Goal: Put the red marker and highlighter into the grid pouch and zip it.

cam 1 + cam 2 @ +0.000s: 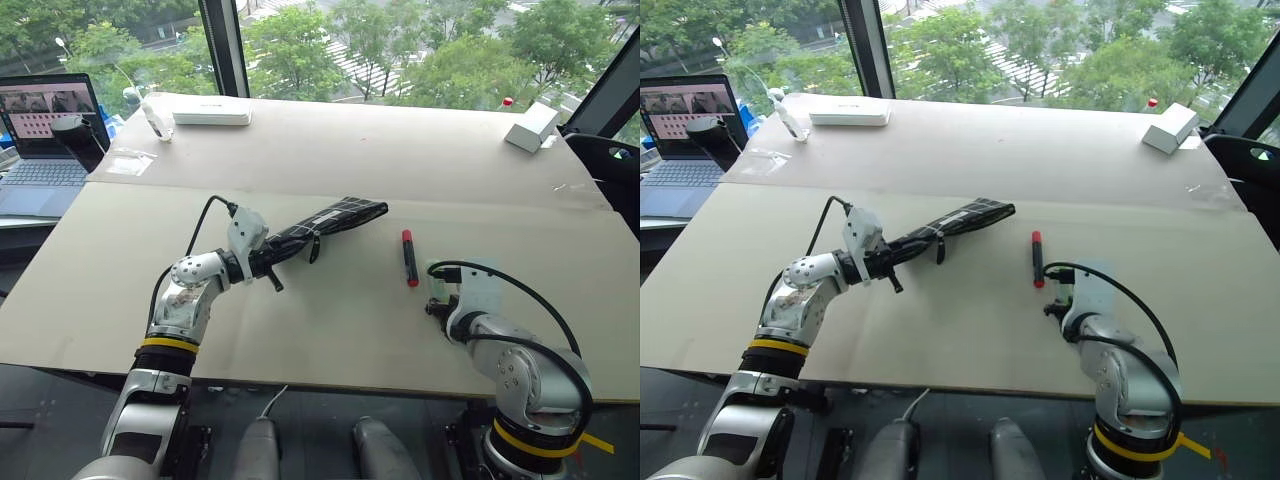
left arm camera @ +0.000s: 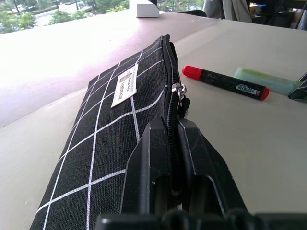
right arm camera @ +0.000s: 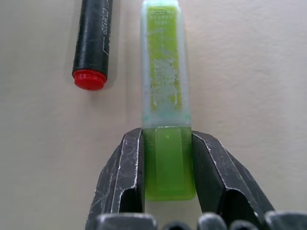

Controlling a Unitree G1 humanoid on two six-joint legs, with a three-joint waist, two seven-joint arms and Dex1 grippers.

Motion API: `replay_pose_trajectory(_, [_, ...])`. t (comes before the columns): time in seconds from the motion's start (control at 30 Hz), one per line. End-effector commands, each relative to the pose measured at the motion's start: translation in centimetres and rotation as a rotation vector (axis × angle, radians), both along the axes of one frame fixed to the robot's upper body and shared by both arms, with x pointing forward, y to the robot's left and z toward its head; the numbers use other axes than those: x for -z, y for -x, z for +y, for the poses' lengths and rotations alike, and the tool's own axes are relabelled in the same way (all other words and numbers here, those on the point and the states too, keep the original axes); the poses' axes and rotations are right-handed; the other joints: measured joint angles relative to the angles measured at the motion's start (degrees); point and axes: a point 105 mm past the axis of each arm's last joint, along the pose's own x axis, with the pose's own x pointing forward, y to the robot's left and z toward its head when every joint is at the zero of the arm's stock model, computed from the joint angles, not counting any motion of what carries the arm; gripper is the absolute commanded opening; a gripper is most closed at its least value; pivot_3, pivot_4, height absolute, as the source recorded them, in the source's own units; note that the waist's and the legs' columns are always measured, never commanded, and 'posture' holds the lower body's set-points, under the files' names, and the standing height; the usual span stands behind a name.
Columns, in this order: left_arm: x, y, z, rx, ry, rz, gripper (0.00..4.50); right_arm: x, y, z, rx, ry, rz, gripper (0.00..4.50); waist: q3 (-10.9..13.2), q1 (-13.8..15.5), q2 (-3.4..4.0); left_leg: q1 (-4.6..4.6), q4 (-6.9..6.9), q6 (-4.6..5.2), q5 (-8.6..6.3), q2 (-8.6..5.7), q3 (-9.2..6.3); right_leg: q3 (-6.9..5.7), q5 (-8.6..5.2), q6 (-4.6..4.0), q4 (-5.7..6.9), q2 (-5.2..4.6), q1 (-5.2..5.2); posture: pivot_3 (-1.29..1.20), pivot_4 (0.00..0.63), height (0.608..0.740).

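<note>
Windows with treetops beyond back a broad beige worktop point(image 1: 330, 160), on whose far edge stand a flat white box point(image 1: 212, 112) and a small white block point(image 1: 532, 126); a laptop stands off its left edge.

Grid pouch point(image 1: 325, 225): black fabric with white lines, held off the worktop by one end and reaching out toward the middle. The left gripper point(image 2: 172, 158) is clenched on that end, its two fingers pinching the zipper edge. The zipper pull sits just past the fingertips, and from this angle it is unclear how far the mouth is open.

Red marker point(image 1: 409, 257): lying free on the worktop, to the right of the pouch and apart from it, just beside the highlighter.

Highlighter point(image 3: 165, 86): light green, lying flat parallel to the marker. The right gripper point(image 3: 168, 165) is grasping it by its cap end, one finger on each side and both against the plastic.

Step in hand: pickup of the highlighter, the first of the two pens; neither is in the pouch yet. The next move probably calls for a lift clear of the marker, a carry across to the pouch, and a mouth wide enough to take the pen end-first.
</note>
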Motion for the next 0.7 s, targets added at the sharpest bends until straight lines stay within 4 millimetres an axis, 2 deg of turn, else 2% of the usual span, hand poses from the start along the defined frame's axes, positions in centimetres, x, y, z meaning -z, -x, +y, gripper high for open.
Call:
replay_pose_trajectory(0.03, [-1.3, 0.2, 0.0, 0.011, 0.015, -0.040, 0.00, 0.5, 0.2, -1.6, 0.080, 0.014, 0.021, 1.01, 0.00, 0.00, -0.01, 0.00, 0.00, 0.00, 0.00, 0.00, 0.00, 0.00, 0.00, 0.00, 0.00, 0.00, 0.00, 0.00, 0.150, 0.740])
replay_pose_trajectory(0.13, [-1.4, 0.2, 0.0, 0.015, 0.015, -0.039, 0.00, -0.3, -0.4, -1.9, 0.093, 0.017, -0.015, 1.01, 0.00, -0.05, -0.01, 0.00, 0.00, 0.00, 0.00, 0.00, 0.00, 0.00, 0.00, 0.00, 0.00, 0.00, 0.00, 0.00, 0.150, 0.740])
replay_pose_trajectory(0.3, [-1.5, 0.1, 0.0, 0.017, 0.015, -0.038, 0.00, -3.0, -2.6, -3.2, 0.085, -0.009, -0.129, 1.01, 0.01, -0.08, 0.00, -0.01, 0.00, 0.00, 0.00, 0.00, 0.02, 0.01, 0.00, 0.00, 0.00, 0.00, -0.04, 0.00, 0.150, 0.740])
replay_pose_trajectory(0.37, [-1.4, 0.2, 0.0, 0.024, 0.013, -0.035, 0.00, -5.6, -4.1, -3.4, 0.003, 0.007, -0.262, 1.01, 0.01, -0.10, 0.01, -0.01, -0.03, 0.00, 0.00, 0.00, 0.02, 0.01, 0.00, -0.01, -0.02, 0.00, -0.05, 0.00, 0.150, 0.740])
replay_pose_trajectory(0.4, [-1.3, 0.3, -0.1, 0.031, 0.008, -0.032, 0.00, -7.5, -4.8, -3.4, -0.087, 0.089, -0.349, 1.01, 0.02, -0.13, 0.03, -0.01, -0.04, 0.00, 0.00, 0.00, 0.02, 0.01, 0.00, -0.01, -0.05, 0.00, -0.05, 0.00, 0.150, 0.740])
replay_pose_trajectory(0.53, [-1.2, 0.4, -0.1, 0.043, -0.004, -0.026, 0.00, -11.3, -5.4, -2.7, -0.398, 0.388, -0.527, 1.01, 0.10, -0.18, 0.14, -0.01, -0.15, 0.00, 0.00, -0.03, 0.05, 0.01, 0.00, 0.00, -0.21, -0.04, -0.03, 0.00, 0.150, 0.740])
replay_pose_trajectory(0.6, [-1.3, 0.4, 0.0, 0.044, -0.009, -0.027, 0.00, -12.3, -5.3, -2.3, -0.543, 0.527, -0.576, 1.01, 0.10, -0.22, 0.14, -0.01, -0.21, 0.00, 0.00, -0.04, 0.06, 0.02, 0.00, 0.01, -0.26, -0.04, -0.04, 0.00, 0.150, 0.740])
replay_pose_trajectory(0.7, [-1.5, 0.5, 0.3, 0.042, -0.013, -0.030, 0.00, -12.7, -4.9, -1.6, -0.756, 0.728, -0.618, 1.01, 0.11, -0.18, 0.13, -0.01, -0.25, 0.00, 0.00, -0.02, 0.05, 0.01, 0.00, 0.01, -0.32, -0.03, -0.03, 0.00, 0.150, 0.740])
